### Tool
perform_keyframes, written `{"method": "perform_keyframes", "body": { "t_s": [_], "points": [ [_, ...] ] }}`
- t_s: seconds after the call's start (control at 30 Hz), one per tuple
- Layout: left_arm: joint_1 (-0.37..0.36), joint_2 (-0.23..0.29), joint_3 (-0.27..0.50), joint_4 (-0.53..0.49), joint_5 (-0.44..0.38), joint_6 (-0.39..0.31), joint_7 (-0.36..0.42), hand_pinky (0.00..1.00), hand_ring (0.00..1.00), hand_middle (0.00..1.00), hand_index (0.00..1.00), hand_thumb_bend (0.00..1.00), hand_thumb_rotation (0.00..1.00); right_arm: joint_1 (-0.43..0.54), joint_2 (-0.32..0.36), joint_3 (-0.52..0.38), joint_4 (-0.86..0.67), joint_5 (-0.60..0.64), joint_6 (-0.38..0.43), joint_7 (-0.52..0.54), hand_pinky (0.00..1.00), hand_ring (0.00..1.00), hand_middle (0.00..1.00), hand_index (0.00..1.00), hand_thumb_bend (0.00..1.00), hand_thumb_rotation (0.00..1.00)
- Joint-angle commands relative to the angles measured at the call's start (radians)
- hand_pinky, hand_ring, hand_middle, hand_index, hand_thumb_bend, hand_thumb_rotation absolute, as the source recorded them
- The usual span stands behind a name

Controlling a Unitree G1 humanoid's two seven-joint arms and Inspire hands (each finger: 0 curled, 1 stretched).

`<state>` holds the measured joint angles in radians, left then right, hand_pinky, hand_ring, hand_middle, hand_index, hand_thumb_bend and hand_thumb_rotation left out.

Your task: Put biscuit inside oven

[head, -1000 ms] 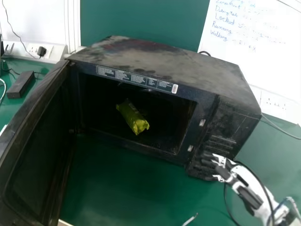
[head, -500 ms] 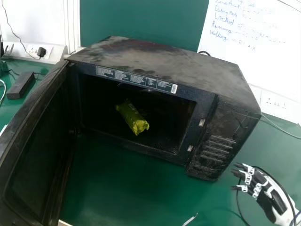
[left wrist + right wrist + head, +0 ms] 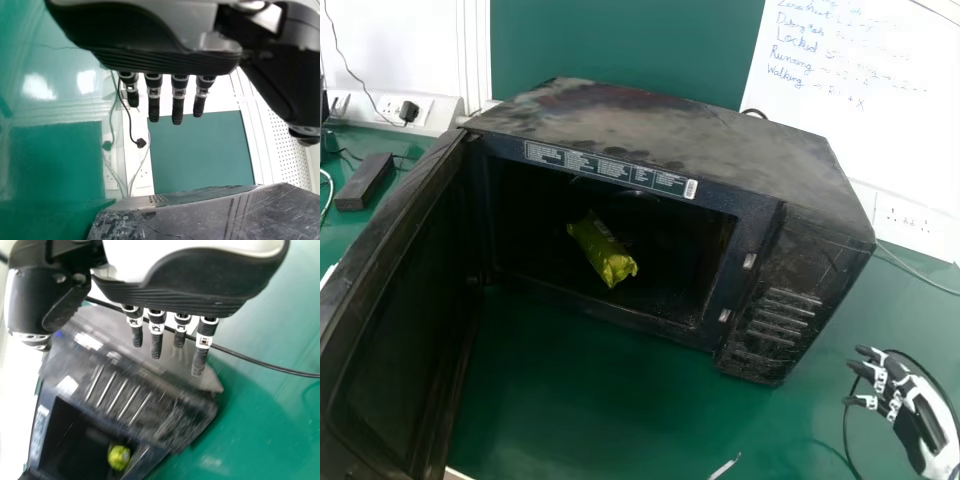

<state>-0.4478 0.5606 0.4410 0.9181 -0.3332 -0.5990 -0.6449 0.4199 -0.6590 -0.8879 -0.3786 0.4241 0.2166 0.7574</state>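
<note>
The biscuit [image 3: 603, 250] lies in the oven [image 3: 670, 135], aslant, one end of its green wrapper towards the opening; the door [image 3: 395, 310] stands open. The right hand [image 3: 912, 405] is over the table [image 3: 620, 400] beside the oven, its fingers extended and nothing in them. The left hand [image 3: 150, 42], in its wrist view, is likewise open and empty, fingers nearly straight. The placing looks done. Should the biscuit need setting straighter, it is probably light, with a slick, crinkly wrapper round a brittle stack. I would take it across the middle, fingers and thumb on opposite long sides, with a mild squeeze: a hard pinch could crack the contents, and a pull on the crimped end could tear the wrapper or let it slip
</note>
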Motion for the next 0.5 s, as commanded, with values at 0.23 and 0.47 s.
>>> {"method": "perform_keyframes", "body": {
  "t_s": [0.23, 0.47],
  "points": [
    [0.009, 0.015, 0.001, 0.007, 0.004, -0.014, 0.003, 0.95, 0.93, 0.94, 0.98, 0.49, 1.0, 0.006, 0.074, -0.012, -0.102, 0.049, 0.141, -0.198, 0.79, 0.89, 0.95, 0.99, 0.8, 0.79],
    [0.009, 0.013, 0.002, 0.009, 0.001, -0.022, -0.004, 0.95, 0.93, 0.94, 0.98, 0.48, 1.0, -0.003, 0.094, -0.01, -0.168, 0.086, 0.226, -0.285, 0.82, 0.92, 0.98, 1.0, 0.78, 0.78]
  ]
}}
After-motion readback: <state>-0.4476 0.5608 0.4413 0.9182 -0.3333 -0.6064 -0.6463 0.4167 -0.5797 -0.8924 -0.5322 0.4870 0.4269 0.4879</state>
